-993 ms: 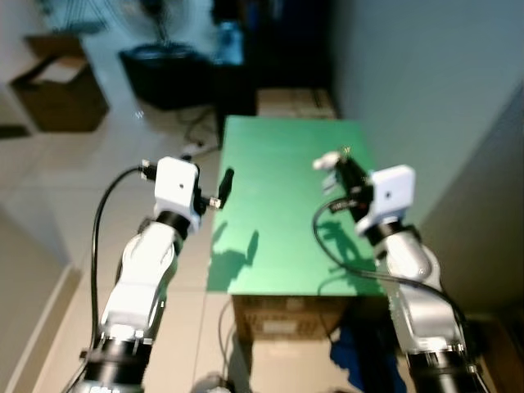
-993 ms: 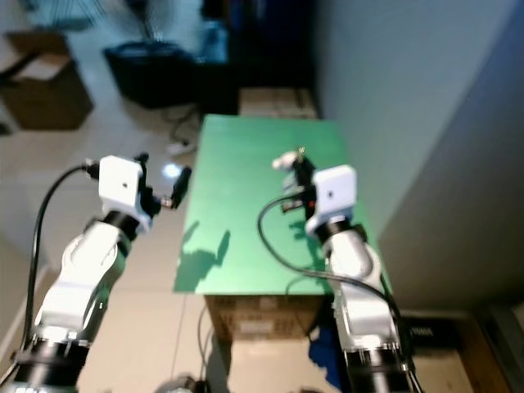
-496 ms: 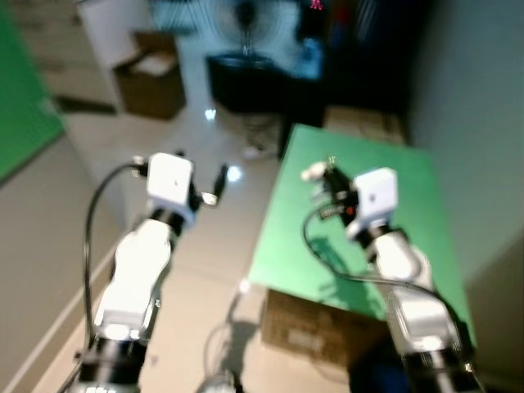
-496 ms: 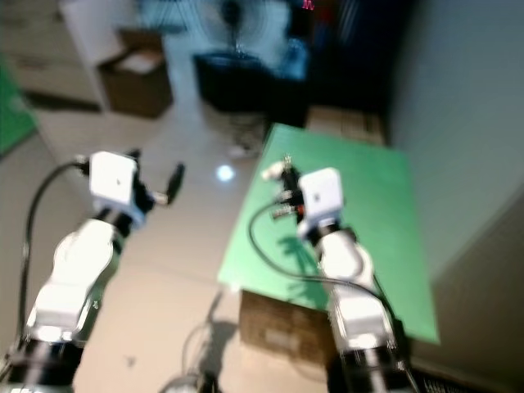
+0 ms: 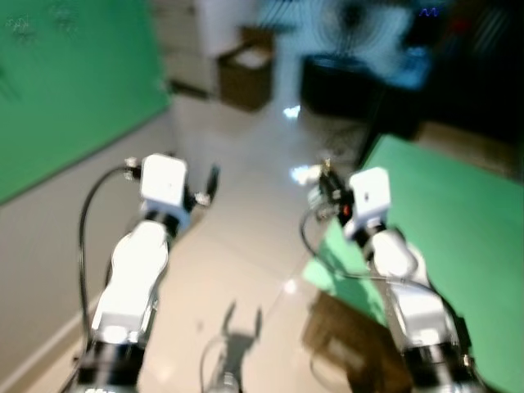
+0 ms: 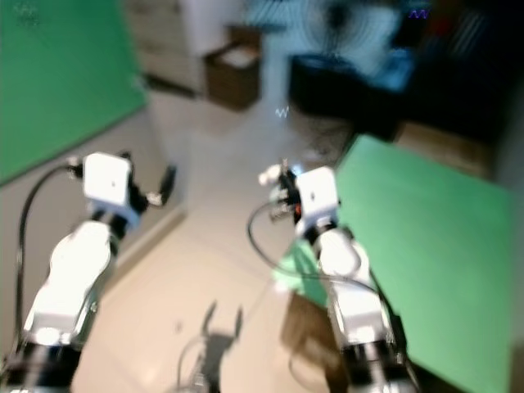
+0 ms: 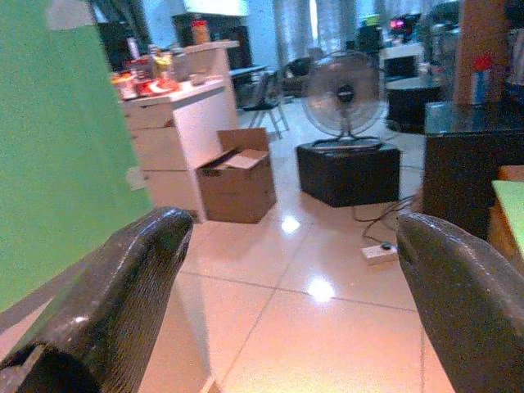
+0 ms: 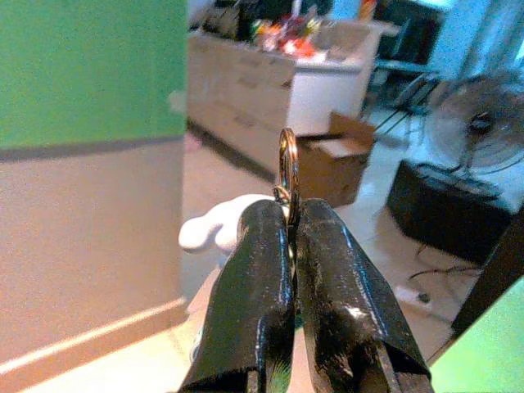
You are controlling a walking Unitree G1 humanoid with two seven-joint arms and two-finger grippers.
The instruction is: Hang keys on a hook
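The view has swung from the green worktop (image 5: 442, 205) toward the green wall (image 5: 74, 90). The right gripper (image 8: 288, 214) stays clamped on the keys (image 8: 287, 168); the left gripper (image 7: 286, 270), fingers apart, holds nothing. No hook visible yet.

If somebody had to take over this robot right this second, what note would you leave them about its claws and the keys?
Right claw: shut on the key ring, which stands up between the fingertips; a white charm hangs beside them.
Left claw: open, holding nothing, raised at about the same height.
Keys are off the green table, which lies to the robot's right; a green wall is on its left.
Done: keys picked up.
Left: find the hook, which I cannot spot in these blurred pictures, and hang the ring on it.
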